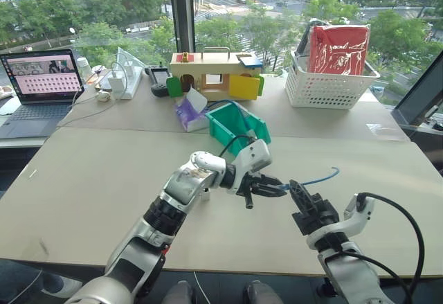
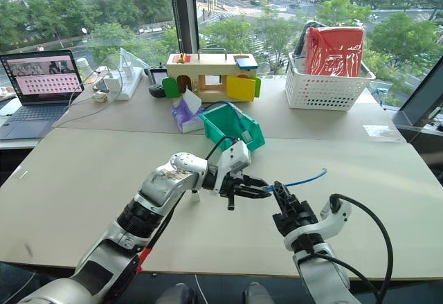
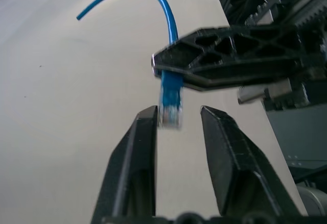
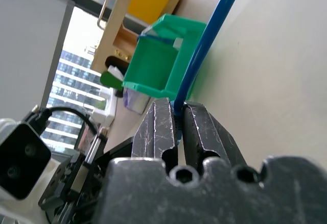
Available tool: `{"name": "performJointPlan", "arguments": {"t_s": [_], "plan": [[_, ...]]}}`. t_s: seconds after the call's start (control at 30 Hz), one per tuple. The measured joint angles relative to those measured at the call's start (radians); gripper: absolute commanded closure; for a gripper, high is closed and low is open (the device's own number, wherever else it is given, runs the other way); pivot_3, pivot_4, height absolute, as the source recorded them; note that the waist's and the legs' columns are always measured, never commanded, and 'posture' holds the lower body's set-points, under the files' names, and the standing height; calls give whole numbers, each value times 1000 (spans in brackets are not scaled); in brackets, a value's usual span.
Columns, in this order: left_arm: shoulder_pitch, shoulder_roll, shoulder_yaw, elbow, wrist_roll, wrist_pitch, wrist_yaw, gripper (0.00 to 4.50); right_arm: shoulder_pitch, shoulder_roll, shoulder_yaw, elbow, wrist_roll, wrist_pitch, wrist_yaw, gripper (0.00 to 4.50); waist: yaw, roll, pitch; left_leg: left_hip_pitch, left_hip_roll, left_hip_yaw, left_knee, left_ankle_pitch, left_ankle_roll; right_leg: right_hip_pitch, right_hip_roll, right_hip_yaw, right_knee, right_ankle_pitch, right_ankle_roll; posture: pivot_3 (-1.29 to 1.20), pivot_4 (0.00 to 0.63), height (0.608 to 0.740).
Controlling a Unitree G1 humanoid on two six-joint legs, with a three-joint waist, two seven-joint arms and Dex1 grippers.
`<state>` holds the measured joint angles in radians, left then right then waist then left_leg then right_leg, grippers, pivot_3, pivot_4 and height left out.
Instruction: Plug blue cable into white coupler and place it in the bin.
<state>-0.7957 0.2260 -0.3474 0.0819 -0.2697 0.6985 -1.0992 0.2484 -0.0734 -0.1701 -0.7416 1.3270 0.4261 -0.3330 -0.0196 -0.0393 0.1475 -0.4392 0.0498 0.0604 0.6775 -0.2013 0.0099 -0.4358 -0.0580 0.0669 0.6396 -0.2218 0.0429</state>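
One blue cable [image 1: 320, 176] sits at the centre of things: its near stretch is pinched between the closed fingers of the right gripper [image 1: 299, 194], just behind the plug, while the free length arcs up and away over the table [image 1: 104, 172] toward the robot's right. The plug end [image 3: 170, 103] pokes out of that grip and lies between the parted fingers of the left gripper [image 1: 266, 186], which stand narrowly apart on either side of it without clamping it (the left wrist view shows a small gap at least on one side).

The white coupler I cannot make out with any certainty; a small pale object on the table just beside the left forearm may be it, but it is too small to tell. The bin [image 1: 239, 127] stands further back on the table, behind the left gripper, open side up, with a white lattice basket [image 1: 325, 86] and a wooden toy house [image 1: 214, 74] well beyond it near the window.

My reading is that the step in hand is a hand-to-hand regrasp of the cable, before any plugging. The next move likely calls for freeing the left gripper to fetch the coupler, then aligning its socket squarely with the plug, since the clip end is small and a tilted approach would jam.
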Motion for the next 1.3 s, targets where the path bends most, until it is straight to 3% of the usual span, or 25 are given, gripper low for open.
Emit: {"name": "performJointPlan", "arguments": {"t_s": [0.1, 0.17, 0.3, 0.37, 0.47, 0.67, 0.73, 0.83, 0.97, 1.07, 1.3], "plan": [[-51, 34, 73, 33, -14, -15, 10, 544, -39, -6, -32, 20, -10, -32, 0, 4500, -1, 0, 0, 0, 0, 0, 0, 0, 0, 0, 0, 0, 0, 0, 0, 0, 150, 732], [-81, 65, 138, 54, -27, -40, 27, 40, -69, -26, -50, 35, -11, -47, 0, 4500, -2, 0, 0, 0, 0, 0, 0, 0, 0, 0, 0, 0, 0, 0, 0, 0, 150, 732], [-95, 151, 227, 80, -28, -36, 99, 40, -143, -88, -66, 89, -9, -43, -7, 4500, -6, 1, 0, 0, 0, 1, -1, 0, 0, 0, 0, 0, 0, 1, -1, 0, 150, 732], [-61, 233, 332, 85, -29, 8, 175, 40, -217, -165, -95, 138, -8, -23, -4, 4500, -24, 1, 1, 1, 0, 0, -1, 0, 0, -1, 0, 2, 1, 1, -1, 0, 150, 732], [35, 277, 426, 8, -56, 73, 234, 40, -284, -262, -95, 215, -8, 34, 38, 4500, -23, 1, 1, 1, 0, 0, -2, 0, 0, 0, 0, 1, 1, 1, -2, 0, 150, 732], [269, 281, 502, -262, -130, 157, 317, 40, -468, -510, -73, 380, -48, 181, 240, 4500, -9, 1, 2, -1, -2, 4, -1, 0, 0, 1, -2, 2, -1, 1, -1, 0, 150, 732], [426, 236, 565, -429, -140, 159, 402, 40, -587, -634, -60, 496, -100, 240, 349, 4500, -17, 2, 2, 0, -2, 4, -1, 0, 0, 1, -3, 6, -2, 1, -1, 0, 150, 732], [597, 171, 596, -577, -154, 177, 506, 40, -688, -667, -54, 571, -153, 274, 450, 4500, -12, -2, 2, 0, 1, 3, -2, 0, 0, 2, 2, 1, -1, 1, -3, 0, 150, 732], [799, 54, 584, -742, -199, 173, 591, 40, -741, -655, -6, 626, -213, 321, 528, 4500, -6, -2, 2, 1, -1, 4, -1, 0, 0, 2, 0, 2, 0, 1, -3, 0, 150, 732], [894, 51, 525, -775, -142, 118, 658, 40, -781, -632, 5, 639, -248, 351, 561, 4500, 4, -2, 2, 1, -1, 5, 0, 0, 0, 2, 0, 2, 0, 1, -3, 0, 150, 732], [846, 37, 211, -701, 91, 13, 812, 40, -822, -631, 12, 642, -309, 411, 614, 4500, 13, -2, 2, 1, -2, 4, 0, 1, 1, 7, 0, 2, -6, 2, -2, 0, 150, 732]]}}
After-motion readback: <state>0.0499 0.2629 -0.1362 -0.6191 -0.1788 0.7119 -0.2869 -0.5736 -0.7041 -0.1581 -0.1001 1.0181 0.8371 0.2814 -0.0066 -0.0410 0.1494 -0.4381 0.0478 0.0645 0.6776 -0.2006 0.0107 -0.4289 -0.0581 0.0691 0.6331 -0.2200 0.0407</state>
